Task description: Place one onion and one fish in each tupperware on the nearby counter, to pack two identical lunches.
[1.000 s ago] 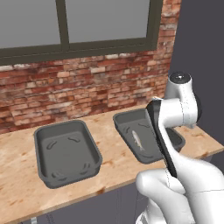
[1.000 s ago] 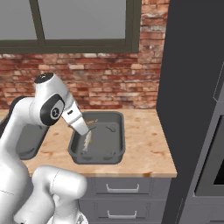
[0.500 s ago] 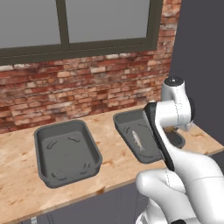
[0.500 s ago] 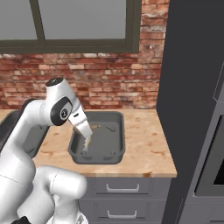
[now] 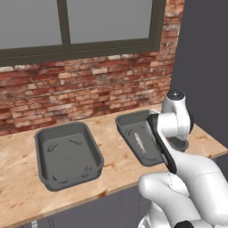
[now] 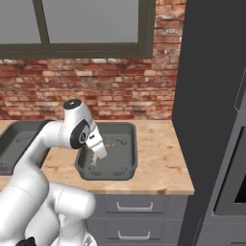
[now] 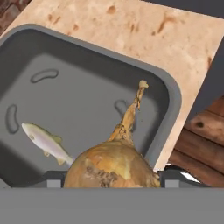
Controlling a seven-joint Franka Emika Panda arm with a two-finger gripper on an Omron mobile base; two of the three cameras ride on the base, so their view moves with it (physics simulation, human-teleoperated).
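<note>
My gripper is shut on a golden-brown onion with a long dry stalk. It hangs over the right tupperware, a dark grey tray. A small silvery fish lies on that tray's floor, left of the onion. From the left base view the fish lies in the right tupperware, in full view left of my arm. The left tupperware holds nothing. In the right base view the gripper hovers over the near left part of the right tupperware.
The tan counter runs under a red brick wall with a window. A tall dark cabinet side stands at the counter's right end. Bare counter lies right of the right tupperware.
My arm has swung a little to the right and lower, carrying the onion above the right tupperware. The fish and both tupperwares have not moved.
</note>
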